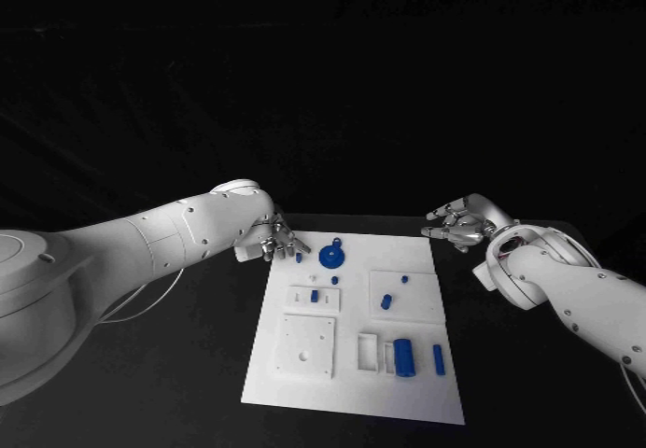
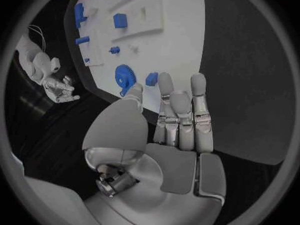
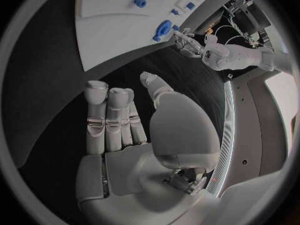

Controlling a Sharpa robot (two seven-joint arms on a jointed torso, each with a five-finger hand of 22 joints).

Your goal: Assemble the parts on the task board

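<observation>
White plastic board (image 1: 404, 378) sits flat mid-table, long side running away from the robot, so both arms can get at it from either edge. Blue parts are spread across it, looks like staging for pickup: I count one gear (image 1: 334, 255) at the far end, one small block (image 1: 299, 257) beside it, one fat cylinder (image 1: 402, 353) and one slim bar (image 1: 439, 359) at the near end, plus three or four small pegs in between, hard to tell exactly. Left hand (image 1: 273, 242) hovers at the far left corner, near the small block, fingers straight and loosely apart, holding nothing. Right hand (image 1: 463, 225) hangs off the far right corner, fingers half-curled, also empty. Probably nothing's assembled yet.
</observation>
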